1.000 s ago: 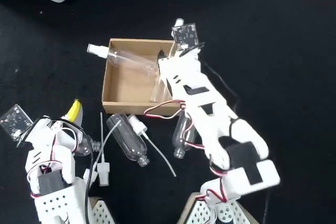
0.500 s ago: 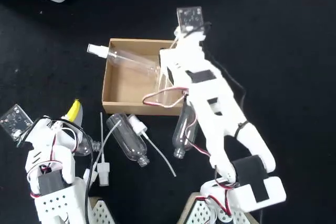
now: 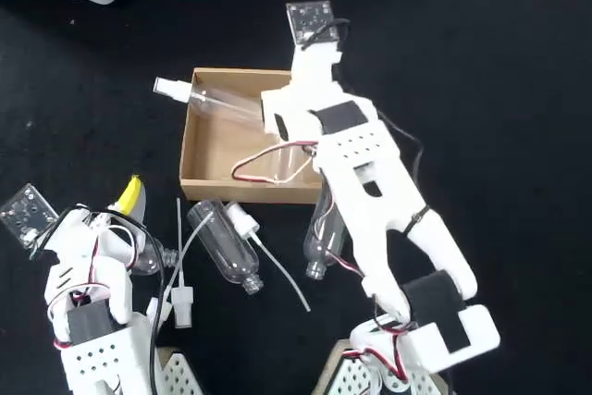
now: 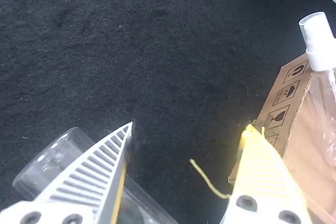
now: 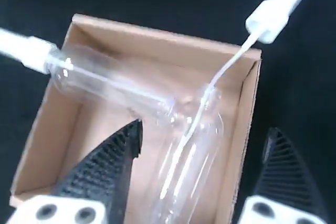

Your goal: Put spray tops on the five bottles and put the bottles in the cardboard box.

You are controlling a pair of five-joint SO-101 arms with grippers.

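Observation:
The cardboard box stands at the table's middle. A capped clear bottle leans over its back left corner, spray top outside. In the right wrist view this capped bottle lies beside a second bottle whose spray top sticks out on its tube past the box wall. My right gripper hangs open above them, over the box. My left gripper is open at the front left, over an uncapped bottle.
On the black table lie an uncapped bottle, another bottle half under the right arm, and three loose spray tops with long tubes. Grey cloth lies along the back edge.
The right arm's wrist has swung left and toward the back over the box. The left arm has kept still.

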